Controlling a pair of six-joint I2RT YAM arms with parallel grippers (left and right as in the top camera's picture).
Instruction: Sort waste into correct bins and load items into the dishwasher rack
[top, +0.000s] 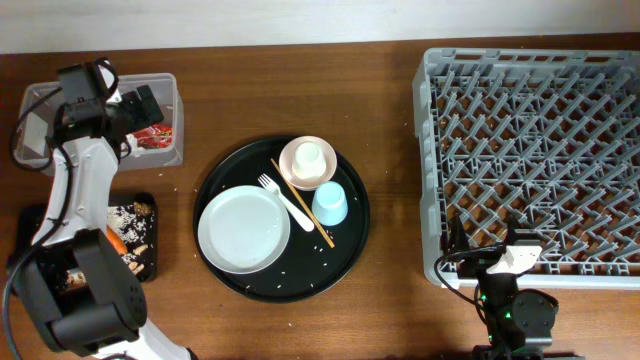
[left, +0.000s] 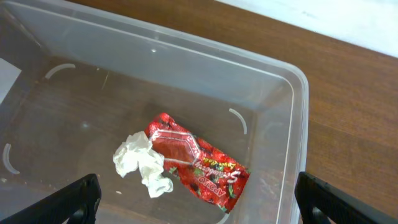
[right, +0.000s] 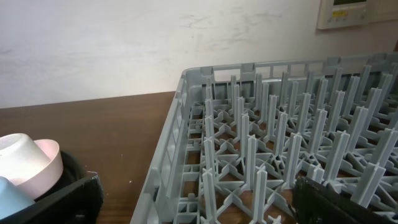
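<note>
My left gripper (top: 150, 108) is open and empty above the clear tub (top: 166, 88). The red-and-white wrapper (left: 193, 160) lies loose on the tub's floor (left: 261, 93), between my fingers (left: 199, 208); it also shows from overhead (top: 155, 137). Rice with scraps (top: 132, 225) and the carrot (top: 116, 241) lie in the shallow black tray (top: 148, 262). The round black tray (top: 350, 235) holds the pale plate (top: 243, 229), pinkish bowl (top: 290, 171) with the cream cup (top: 309, 157), the blue cup (top: 331, 205), fork (top: 285, 200) and chopsticks (top: 300, 203). My right gripper (right: 199, 202) is open and empty at the grey rack's (top: 530, 160) near left corner.
In the right wrist view the rack's tines (right: 273, 143) fill the frame, with the bowl (right: 43, 165) and blue cup (right: 9, 196) at the left. Rice grains dot the shallow black tray. A white wall stands behind the table.
</note>
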